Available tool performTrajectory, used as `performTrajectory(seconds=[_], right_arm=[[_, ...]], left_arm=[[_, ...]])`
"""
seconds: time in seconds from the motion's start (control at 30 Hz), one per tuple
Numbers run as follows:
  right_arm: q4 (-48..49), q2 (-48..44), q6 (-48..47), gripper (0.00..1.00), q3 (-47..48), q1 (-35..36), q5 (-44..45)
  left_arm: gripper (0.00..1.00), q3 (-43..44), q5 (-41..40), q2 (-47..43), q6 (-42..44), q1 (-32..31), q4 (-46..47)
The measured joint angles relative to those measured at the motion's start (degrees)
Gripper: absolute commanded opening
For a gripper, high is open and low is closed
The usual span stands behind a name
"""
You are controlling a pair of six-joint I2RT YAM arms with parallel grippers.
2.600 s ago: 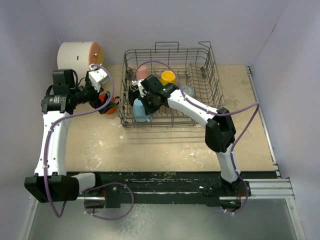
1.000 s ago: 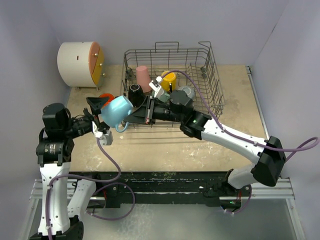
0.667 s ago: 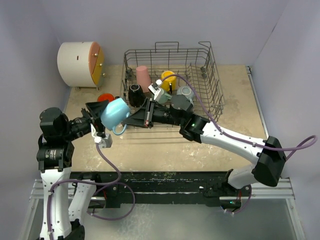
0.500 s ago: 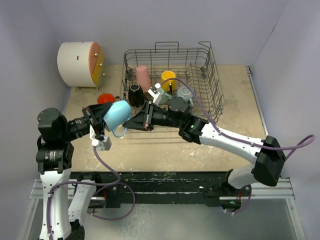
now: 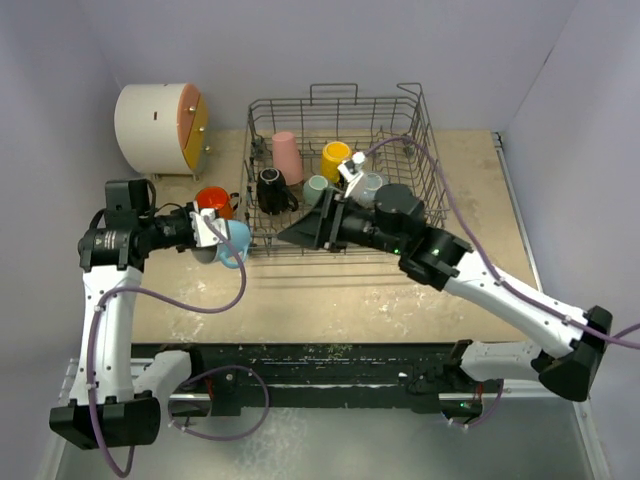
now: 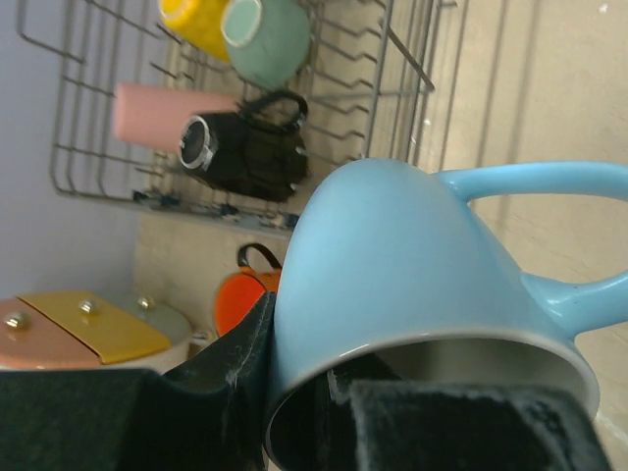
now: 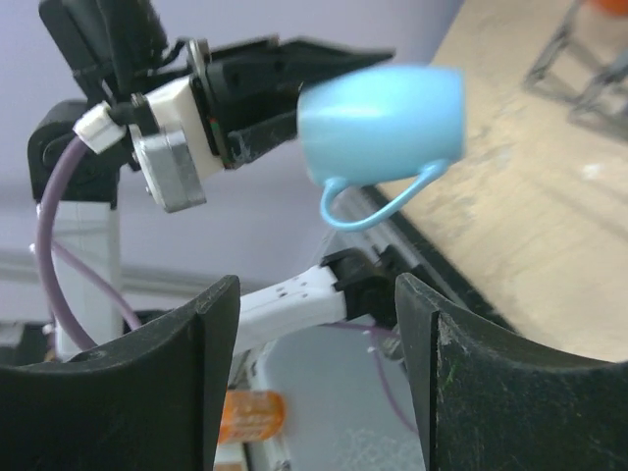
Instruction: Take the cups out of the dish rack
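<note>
Beige and scuffed, the worktop (image 5: 400, 290) carries the dish rack (image 5: 421, 128) at its far middle, with a white cabinet (image 5: 150, 115) well off to the left. The left arm reaches in from the side, and the left fingers (image 6: 231, 358) pinch the light blue mug (image 5: 228, 240) by its wall, one finger inside the mouth and one outside. The mug hangs on its side just outside the rack's near left corner, handle pointing away from the wrist. The right fingers (image 7: 182, 383) are spread wide with nothing between them, high above the rack's front wires and aimed at that mug. The orange mug (image 5: 213, 198) sits on the worktop just beside the held one. Left in the rack are the pink tumbler (image 5: 288, 156), black mug (image 5: 270, 188), yellow mug (image 5: 335, 157), teal mug (image 5: 317, 189) and grey mug (image 5: 370, 183). A pinch on the wall alone looks likely to let the mug swing or slip when lowered. A drifting descent could also knock the orange mug or catch the handle on the rack.
</note>
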Motion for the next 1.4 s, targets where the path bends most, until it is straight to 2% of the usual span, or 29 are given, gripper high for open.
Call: performTrajectory(seconds=[0.27, 0.43, 0.67, 0.9, 1.2, 1.4], right_arm=[[-17.81, -6.19, -8.28, 0.81, 5.95, -9.92, 6.54], [-26.86, -6.38, -13.57, 0.82, 12.46, -10.82, 11.58], [-35.76, -7.21, -17.79, 0.82, 15.15, -10.84, 17.44], [-41.40, -7.43, -19.65, 0.83, 15.47, -11.06, 21.70], [-45.09, -6.67, -21.73, 0.86, 17.79, -12.50, 25.55], [-46.01, -5.25, -22.91, 0.86, 18.60, -13.49, 26.71]], left_arm=[[0.00, 4.07, -10.54, 5.38, -0.11, -0.02, -7.91], [0.00, 7.37, -18.53, 12.15, -0.79, 0.00, -11.43], [0.00, 8.35, -27.47, 20.94, -3.13, 0.02, -13.55], [0.00, 5.92, -31.26, 25.20, -7.98, 0.02, -8.61], [0.00, 6.10, -35.95, 41.83, -19.17, 0.02, -0.22], [0.00, 10.10, -39.43, 47.19, -20.94, 1.27, 1.79]])
